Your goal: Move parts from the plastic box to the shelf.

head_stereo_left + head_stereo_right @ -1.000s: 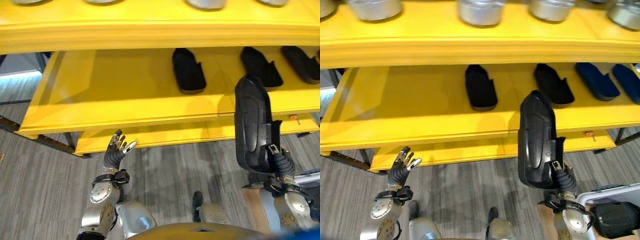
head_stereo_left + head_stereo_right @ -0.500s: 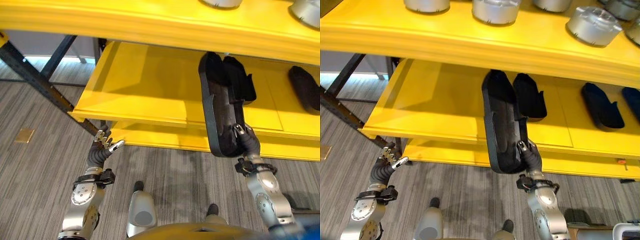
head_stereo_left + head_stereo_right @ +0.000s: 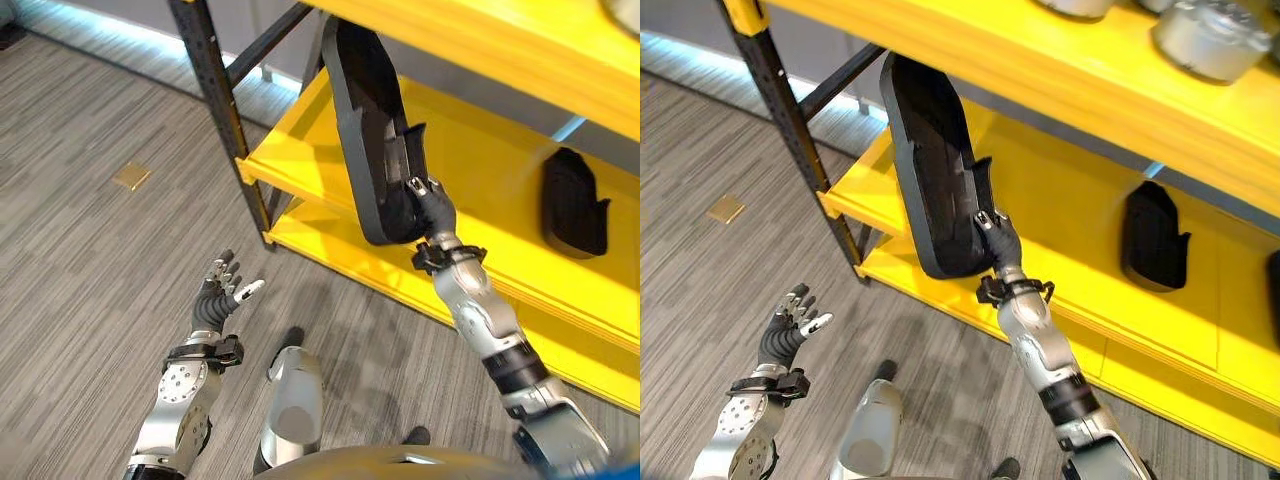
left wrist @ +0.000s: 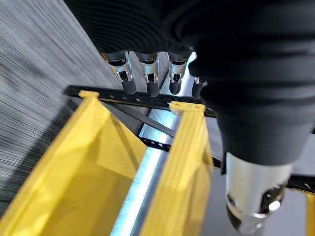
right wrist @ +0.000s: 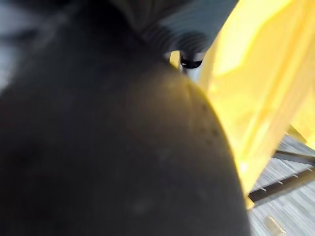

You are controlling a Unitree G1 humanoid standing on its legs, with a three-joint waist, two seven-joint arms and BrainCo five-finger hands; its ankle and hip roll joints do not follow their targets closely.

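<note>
The right hand (image 3: 428, 205) is closed round the lower end of a long black part (image 3: 365, 130), its thumb hooked over the part's side wall and its fingers behind the part. The part stands nearly upright above the hand, leaning a little away from it, with its rounded top end reaching up to the underside of the upper yellow shelf board (image 3: 1060, 70). From the wrist camera, the part's dark curved back (image 5: 113, 147) lies right against the hand, with the yellow shelf (image 5: 256, 98) just past it. Beyond the held part, on the far side from the hand, is the middle yellow shelf board (image 3: 480, 170), and another black part (image 3: 573, 203) lies flat on that board, well apart from the hand towards the robot's right. The left hand (image 3: 219, 295) hangs low over the grey floor (image 3: 90, 240), well apart from the shelf, its fingers spread and straight and holding nothing; its wrist view shows the fingertips (image 4: 150, 83) extended towards the black shelf post (image 4: 142, 101).
</note>
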